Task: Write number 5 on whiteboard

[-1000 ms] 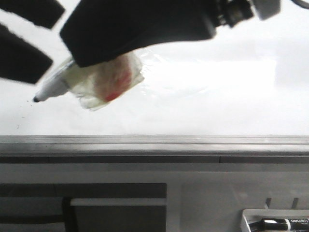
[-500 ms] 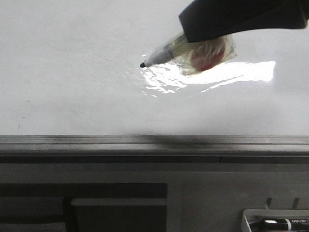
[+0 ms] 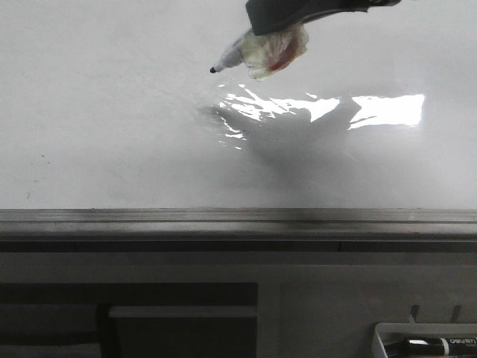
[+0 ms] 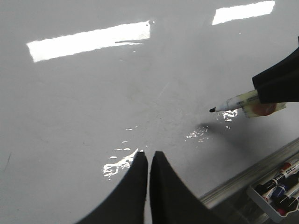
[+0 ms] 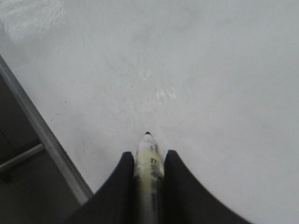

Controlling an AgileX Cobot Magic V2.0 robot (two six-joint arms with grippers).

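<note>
Marker [image 3: 246, 54] above whiteboard [image 3: 112, 134]

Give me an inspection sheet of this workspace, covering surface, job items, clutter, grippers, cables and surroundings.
Surface: whiteboard, glossy white with bright glare patches; grey metal edge strip along its near side.
Job's things: number 5, nothing seen; no strokes show on the board, only a few tiny dark specks near its left part. Marker, uncapped, black tip held above the board with its shadow beneath.
Clutter: tray of spare markers beyond the board's edge.
Grippers: right gripper shut on the marker, which has clear wrapping with a red patch around its barrel. Left gripper shut, holding nothing, over the board.
Cables: nothing seen.
Surroundings: grey frame and dark panels below the board's edge.
</note>
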